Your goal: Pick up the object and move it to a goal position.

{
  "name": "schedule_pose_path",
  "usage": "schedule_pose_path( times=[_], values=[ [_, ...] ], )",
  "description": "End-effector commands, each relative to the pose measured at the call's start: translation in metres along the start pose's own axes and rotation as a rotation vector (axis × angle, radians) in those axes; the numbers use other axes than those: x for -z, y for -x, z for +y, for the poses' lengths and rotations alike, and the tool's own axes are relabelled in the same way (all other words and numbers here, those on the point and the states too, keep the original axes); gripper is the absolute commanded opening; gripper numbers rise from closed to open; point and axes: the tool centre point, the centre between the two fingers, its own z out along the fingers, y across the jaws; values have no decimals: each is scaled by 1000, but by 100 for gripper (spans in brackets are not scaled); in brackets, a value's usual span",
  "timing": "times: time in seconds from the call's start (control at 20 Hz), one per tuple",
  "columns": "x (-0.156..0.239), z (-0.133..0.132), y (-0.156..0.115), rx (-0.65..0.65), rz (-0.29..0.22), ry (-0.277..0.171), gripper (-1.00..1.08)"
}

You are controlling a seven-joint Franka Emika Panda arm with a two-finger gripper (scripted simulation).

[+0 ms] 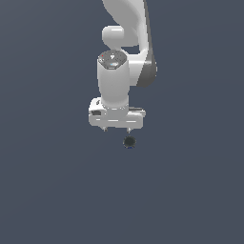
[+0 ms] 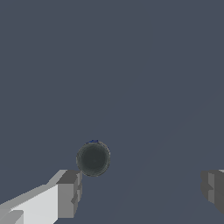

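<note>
A: Where was the small round black can with the bit of blue on its side when you looked?

B: On the plain grey-blue desk [image 1: 47,190], just under the white metal gripper [image 1: 116,129], toward the exterior view's right end of the hand. In the wrist view the can [image 2: 93,158] lay close beside one grey finger [image 2: 69,194] and well apart from the other.

A: And the fingers?

B: They were spread wide, with nothing between them and nothing touching the can (how high they stood above the desk I could not tell).

A: So what would have made the approach a good one?

B: In my judgement, centring came first. The can sat off the midline of the gap, so the hand needed to shift sideways until the can lay midway between the two pads. Only then should it have descended, far enough for the pads to meet the can's sides.

A: Any risk?

B: A round thing that small could tip if one finger reached it first. Closing slowly, and from a centred pose, looked to me the safest course before lifting toward the goal.
</note>
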Motion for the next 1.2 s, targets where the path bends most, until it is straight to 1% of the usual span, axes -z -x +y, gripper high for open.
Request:
schedule_pose_path(
  times=[0.0, 0.15, 0.35, 0.5, 0.7, 0.85, 1.15],
  values=[
    [0, 0, 0, 0, 0, 0, 100],
    [2, 4, -3, -12, 7, -2, 100],
    [7, 18, -11, -54, 31, -9, 100],
    [9, 21, -13, -64, 37, -10, 100],
    [6, 19, -12, -55, 33, -9, 100],
    [-4, 13, -9, -30, 28, -6, 100],
    [-45, -11, 6, 78, 4, 3, 100]
  ],
)
